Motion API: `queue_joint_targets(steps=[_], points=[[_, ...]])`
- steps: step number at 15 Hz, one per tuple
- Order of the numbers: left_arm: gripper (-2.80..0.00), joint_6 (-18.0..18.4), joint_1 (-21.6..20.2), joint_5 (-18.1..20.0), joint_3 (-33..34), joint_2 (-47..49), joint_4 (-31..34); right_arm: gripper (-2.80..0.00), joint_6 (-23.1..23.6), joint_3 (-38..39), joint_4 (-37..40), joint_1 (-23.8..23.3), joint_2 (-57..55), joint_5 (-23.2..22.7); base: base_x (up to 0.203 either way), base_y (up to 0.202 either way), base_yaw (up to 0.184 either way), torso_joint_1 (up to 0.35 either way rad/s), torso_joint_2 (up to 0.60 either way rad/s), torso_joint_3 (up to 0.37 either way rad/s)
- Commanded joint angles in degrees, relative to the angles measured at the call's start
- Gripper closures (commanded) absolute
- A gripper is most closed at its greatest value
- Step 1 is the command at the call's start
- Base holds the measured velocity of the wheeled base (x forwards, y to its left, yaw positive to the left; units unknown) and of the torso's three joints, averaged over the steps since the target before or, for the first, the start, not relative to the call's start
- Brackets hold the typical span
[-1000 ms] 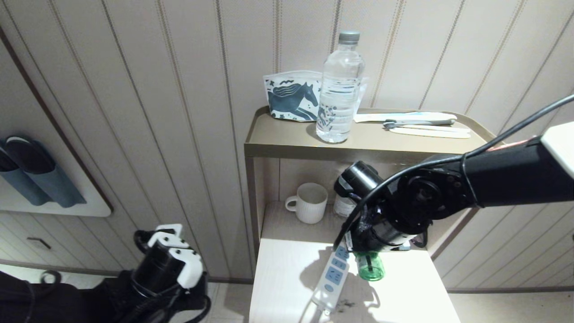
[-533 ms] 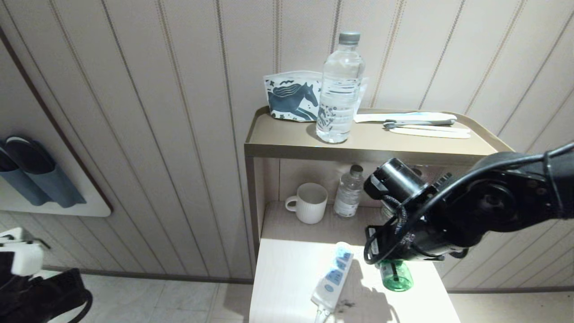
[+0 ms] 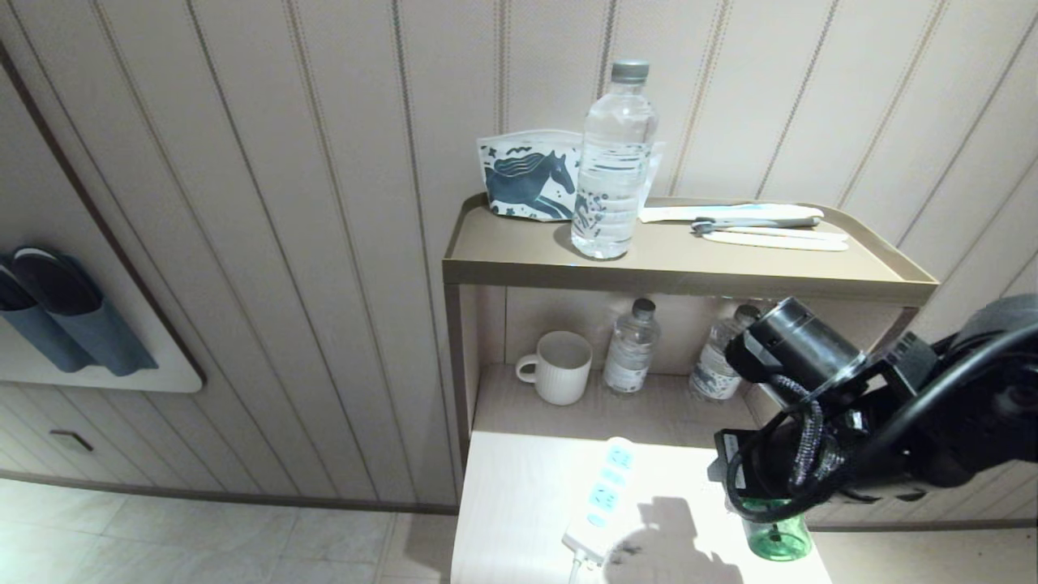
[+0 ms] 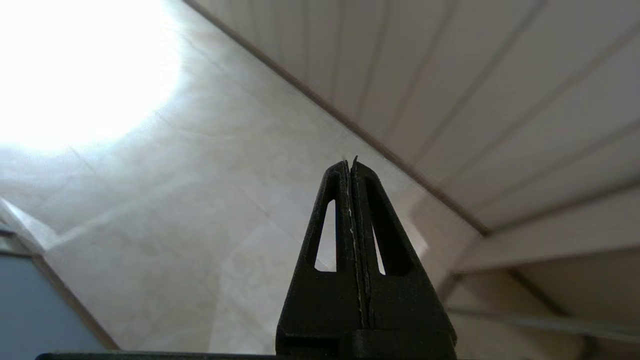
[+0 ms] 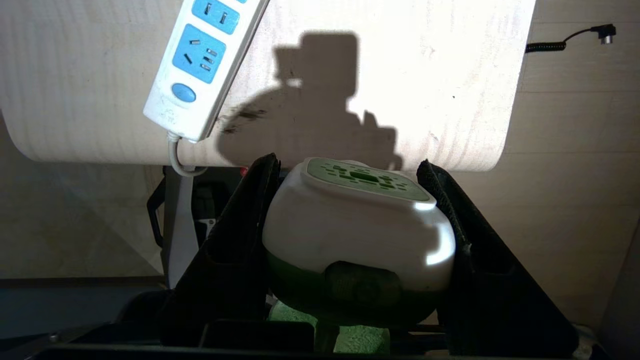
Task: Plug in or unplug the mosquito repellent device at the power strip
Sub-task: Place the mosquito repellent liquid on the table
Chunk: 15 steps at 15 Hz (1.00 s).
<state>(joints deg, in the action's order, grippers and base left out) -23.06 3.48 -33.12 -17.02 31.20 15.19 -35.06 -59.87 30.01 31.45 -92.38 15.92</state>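
power strip (image 3: 602,495) sockets unblocked, bare tabletop (image 3: 519,519) beside it

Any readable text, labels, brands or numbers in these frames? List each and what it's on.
No legible text anywhere.
Tall clear plastic water bottle: blue label print, unreadable.
Two small clear bottles on the lower shelf: labels too small.
White fabric pouch: blue horse picture, no words.
White power strip: faint mark under the round blue button, illegible.
Green-and-white mosquito repellent device: none visible.
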Motion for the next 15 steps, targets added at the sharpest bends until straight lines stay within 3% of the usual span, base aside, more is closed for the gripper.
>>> queue_joint_targets(steps=[1, 4, 5, 6, 9, 11, 12, 15], points=[[0.00, 2.47, -2.04, -0.30, 1.15, -9.31, 0.47, 0.00, -0.18, 0.73, 0.13, 0.01, 1.77, 0.08, 0.000, 0.000, 0.000, 0.000, 0.00, 0.000], [0.00, 12.78, -3.28, 2.26, 3.27, -22.47, 0.42, 0.00, -0.27, 2.01, -0.32, 0.45, 2.29, 0.04, 0.000, 0.000, 0.000, 0.000, 0.00, 0.000], [0.00, 15.60, -3.46, 5.51, 4.17, -25.91, 0.37, 0.00, -0.27, 2.53, -1.38, 0.68, 2.38, 0.20, 0.000, 0.000, 0.000, 0.000, 0.00, 0.000], [0.00, 17.86, -3.61, 11.50, 5.93, -28.43, 0.29, 0.00, -0.27, 3.33, -2.78, 0.78, 2.46, 0.33, 0.000, 0.000, 0.000, 0.000, 0.00, 0.000], [0.00, 19.21, -3.66, 24.03, 8.11, -31.14, -1.28, 0.00, -0.27, 4.24, -3.88, 0.94, 4.22, 0.26, 0.000, 0.000, 0.000, 0.000, 0.00, 0.000], [0.00, 20.31, -3.64, 29.16, 13.36, -31.18, -7.54, 0.00, -0.27, 4.26, -4.49, 0.98, 5.72, 0.15, 0.000, 0.000, 0.000, 0.000, 0.00, 0.000], [0.00, 21.59, -3.60, 31.48, 14.24, -31.19, -11.82, 0.00, -0.17, 4.58, -6.07, 0.98, 6.65, 0.22, 0.000, 0.000, 0.000, 0.000, 0.00, 0.000], [0.00, 21.96, -3.57, 32.65, 14.55, -31.20, -10.78, 0.00, 0.56, 7.70, -14.62, 1.22, 8.16, 2.82, 0.000, 0.000, 0.000, 0.000, 0.00, 0.000]])
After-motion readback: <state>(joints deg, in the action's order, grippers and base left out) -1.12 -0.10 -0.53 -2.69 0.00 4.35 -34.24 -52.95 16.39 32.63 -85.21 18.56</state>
